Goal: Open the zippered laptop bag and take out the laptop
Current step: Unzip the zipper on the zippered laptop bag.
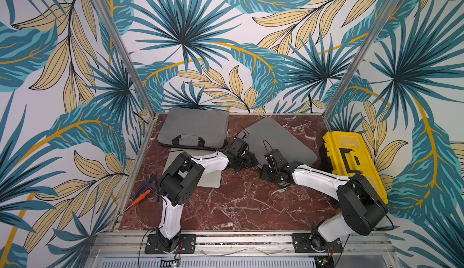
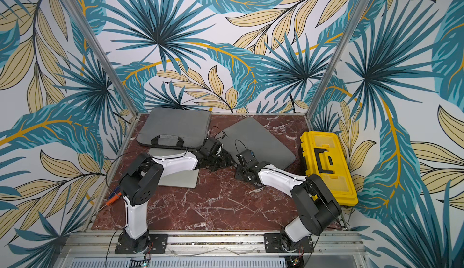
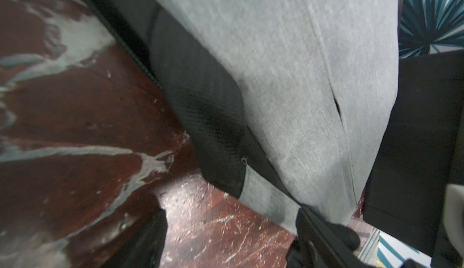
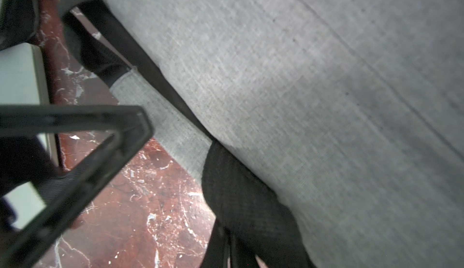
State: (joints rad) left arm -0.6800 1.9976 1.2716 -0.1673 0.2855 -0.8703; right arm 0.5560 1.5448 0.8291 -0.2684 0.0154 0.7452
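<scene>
The left jaws (image 3: 231,231) stand apart beside the grey laptop bag's (image 1: 283,138) handle (image 3: 213,128). The right jaws (image 4: 229,250) are closed against it, grip unclear. A silver laptop (image 1: 209,180) lies to the left of the left jaws, but the bag at the jaws still looks shut, so I'd go on opening it at the handle edge. The bag lies slantwise, long axis running past both jaws, handle edge facing them.

Probably a lab: aluminium frame (image 1: 120,48), wallpaper (image 1: 226,28).

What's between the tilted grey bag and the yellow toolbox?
Nothing; bare marble tabletop separates the tilted grey bag from the yellow toolbox, seen in both top views.
</scene>
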